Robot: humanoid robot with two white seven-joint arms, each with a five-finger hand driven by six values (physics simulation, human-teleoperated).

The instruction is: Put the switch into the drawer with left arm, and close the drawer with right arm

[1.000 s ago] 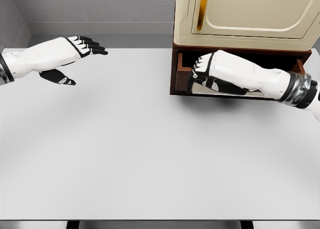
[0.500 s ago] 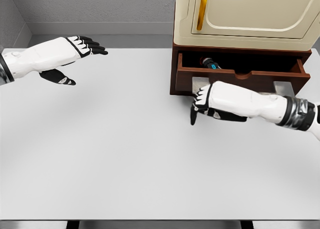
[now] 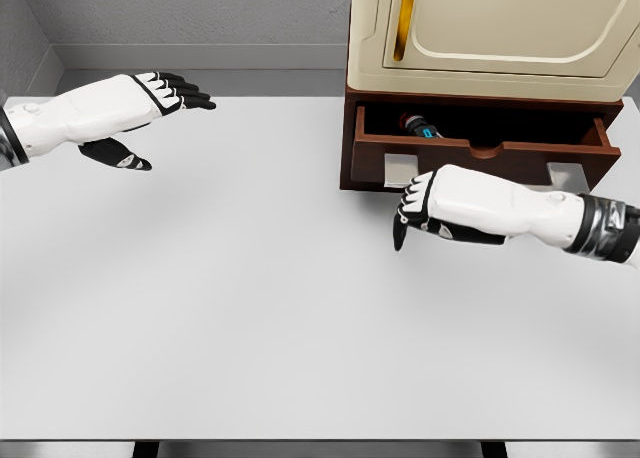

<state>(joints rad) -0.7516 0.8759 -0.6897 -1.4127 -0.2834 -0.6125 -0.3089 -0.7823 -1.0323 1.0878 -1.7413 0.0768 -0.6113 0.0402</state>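
Note:
A brown drawer [image 3: 470,163] stands pulled out at the foot of a cream cabinet [image 3: 490,33] at the table's far right. Inside it, near the left end, lies the switch [image 3: 422,128], a dark thing with a red and blue spot. My right hand [image 3: 412,210] hovers just in front of the drawer's front panel, fingers curled downward, holding nothing. My left hand [image 3: 160,103] hangs over the table's far left, fingers stretched flat and thumb apart, with nothing in it.
The white table [image 3: 250,298] spreads across the view. A grey wall [image 3: 200,18] runs behind it. The cabinet has a yellow handle [image 3: 402,23] on its door above the drawer.
My right hand came away from the drawer toward me and down, uncovering the switch inside, then shifted slightly right. The left arm has stayed still.

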